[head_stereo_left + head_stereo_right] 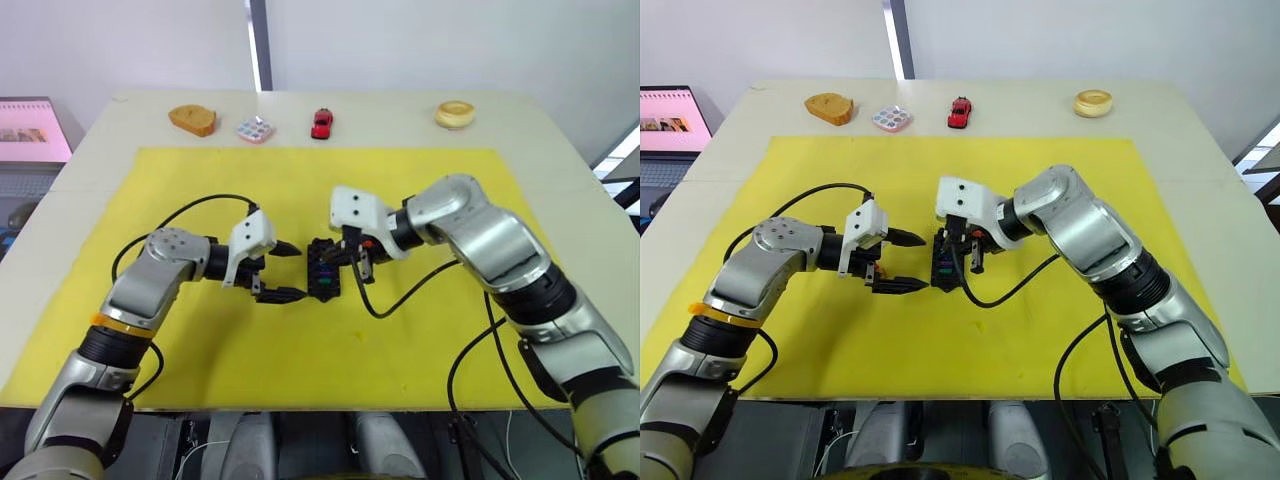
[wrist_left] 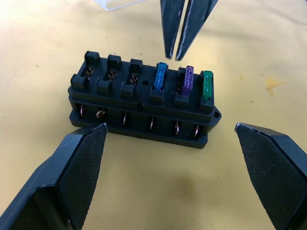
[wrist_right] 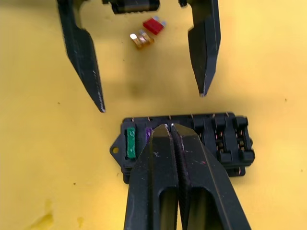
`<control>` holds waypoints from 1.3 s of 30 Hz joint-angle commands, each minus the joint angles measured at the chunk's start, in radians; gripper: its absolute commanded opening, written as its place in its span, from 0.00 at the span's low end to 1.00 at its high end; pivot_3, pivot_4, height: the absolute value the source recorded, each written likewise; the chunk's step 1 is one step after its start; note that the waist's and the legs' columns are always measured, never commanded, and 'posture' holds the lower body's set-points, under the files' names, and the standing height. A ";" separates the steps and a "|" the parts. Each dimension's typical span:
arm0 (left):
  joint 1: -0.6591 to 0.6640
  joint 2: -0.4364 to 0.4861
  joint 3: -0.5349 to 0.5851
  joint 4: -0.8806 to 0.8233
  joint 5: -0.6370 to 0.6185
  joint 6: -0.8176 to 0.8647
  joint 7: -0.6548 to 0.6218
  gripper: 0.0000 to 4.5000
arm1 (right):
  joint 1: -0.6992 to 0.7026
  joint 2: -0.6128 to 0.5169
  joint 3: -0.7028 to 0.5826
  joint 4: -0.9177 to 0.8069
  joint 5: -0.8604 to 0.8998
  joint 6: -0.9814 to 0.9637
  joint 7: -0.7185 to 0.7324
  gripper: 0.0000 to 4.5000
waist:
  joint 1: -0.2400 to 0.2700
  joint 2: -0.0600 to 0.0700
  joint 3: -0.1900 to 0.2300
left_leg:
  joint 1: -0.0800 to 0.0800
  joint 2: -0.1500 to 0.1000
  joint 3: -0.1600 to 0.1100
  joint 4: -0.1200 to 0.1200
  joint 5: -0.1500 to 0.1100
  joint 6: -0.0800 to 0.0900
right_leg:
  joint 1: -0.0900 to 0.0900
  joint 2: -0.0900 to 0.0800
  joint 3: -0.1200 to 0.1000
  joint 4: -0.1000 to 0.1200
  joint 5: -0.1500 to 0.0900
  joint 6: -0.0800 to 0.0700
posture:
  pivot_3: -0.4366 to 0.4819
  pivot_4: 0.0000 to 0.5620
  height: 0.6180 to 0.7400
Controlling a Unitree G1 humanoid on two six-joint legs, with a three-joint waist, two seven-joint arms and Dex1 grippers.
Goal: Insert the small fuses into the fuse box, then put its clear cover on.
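Left eye view: fuse box (image 1: 323, 269) at frame centre, long axis up-down, between left end effector (image 1: 283, 270), spread wide, and right end effector (image 1: 357, 262). Left wrist view: three fuses (image 2: 184, 82) seated, three slots empty; clear cover (image 2: 115, 4) at top edge. Right wrist view: right fingers (image 3: 158, 163) pressed together, empty, above the box, the nearer arm; red fuse (image 3: 153, 25) and amber fuse (image 3: 141, 39) lie beyond. No legible writing.

3 empty slots of the fuse box (image 2: 144, 103) lie unobstructed; the right end effector (image 2: 178, 52) hovers over its filled end.
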 commanded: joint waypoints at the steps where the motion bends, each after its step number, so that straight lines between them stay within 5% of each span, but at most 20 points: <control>1: -0.026 0.008 0.020 -0.001 0.000 -0.012 -0.001 1.00 | 0.000 0.006 -0.017 -0.010 0.009 -0.017 -0.021 0.01 | 0.001 0.000 0.000 | 0.000 0.000 0.000 0.000 0.000 0.000 | 0.000 0.000 0.000 0.000 0.000 0.000 | 0.48 0.27 1.00; 33: -0.031 -0.001 0.016 0.007 0.009 -0.024 0.003 1.00 | 0.079 -0.037 0.129 0.101 -0.101 -0.114 -0.023 0.01 | 0.001 0.000 -0.001 | 0.003 0.000 0.000 0.000 0.000 0.000 | 0.003 0.000 0.000 0.000 0.000 0.000 | 0.48 0.27 1.00; 39: -0.033 -0.012 0.051 -0.018 -0.045 0.012 0.001 1.00 | 0.079 0.010 0.014 0.080 -0.023 -0.099 -0.031 0.01 | 0.001 0.000 -0.001 | 0.005 0.000 0.000 0.000 0.000 0.000 | 0.005 0.000 0.000 0.000 0.000 0.000 | 0.48 0.27 1.00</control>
